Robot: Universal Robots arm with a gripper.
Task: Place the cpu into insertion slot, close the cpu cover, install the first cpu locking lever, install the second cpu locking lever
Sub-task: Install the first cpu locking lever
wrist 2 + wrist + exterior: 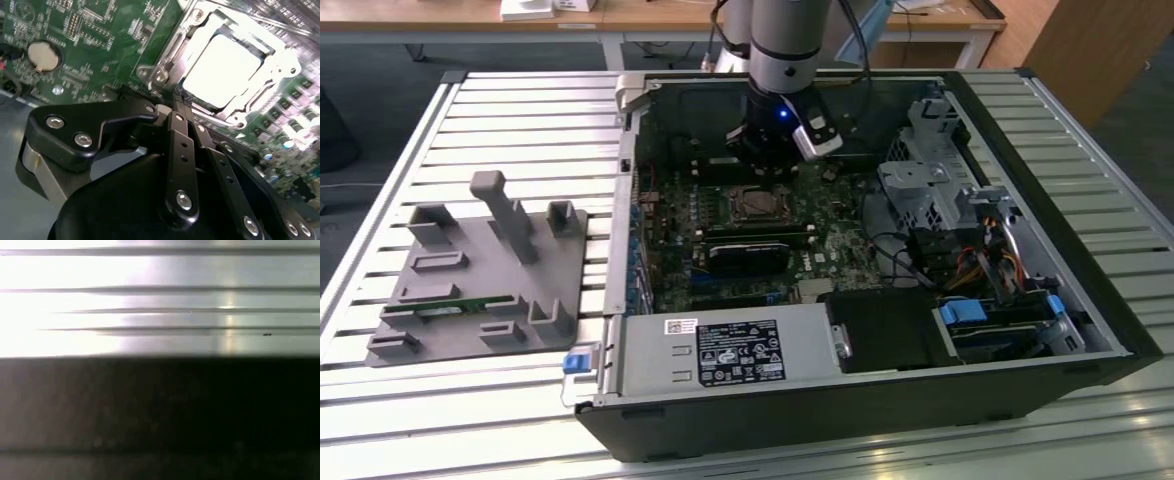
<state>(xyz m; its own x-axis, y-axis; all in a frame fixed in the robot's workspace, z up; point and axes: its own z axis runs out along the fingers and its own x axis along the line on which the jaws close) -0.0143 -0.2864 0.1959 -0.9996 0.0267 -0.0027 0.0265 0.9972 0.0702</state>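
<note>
While the arm reaches into the open computer case point(1067, 300), things stand thus:

Gripper point(175, 102): black fingers pressed together with no gap and nothing between them, tips just beside the corner of the socket in the second wrist view; in the exterior view it hangs over the motherboard point(841, 240), just beyond the socket's far edge.
Cpu point(222, 70): seated flat in the insertion slot point(755, 204), its silvery top glaring bright.
Cpu cover point(200, 22): shiny metal frame lying down around the chip, the chip showing through its window.
Locking levers: cannot tell whether they are latched.
Coin cell battery point(44, 54): on the green board, well apart from the socket.
Power supply point(720, 350): grey box with a label, at the case's near edge.
Grey fixture point(480, 270): on the slatted table point(520, 100), at the exterior view's left of the case.
</note>
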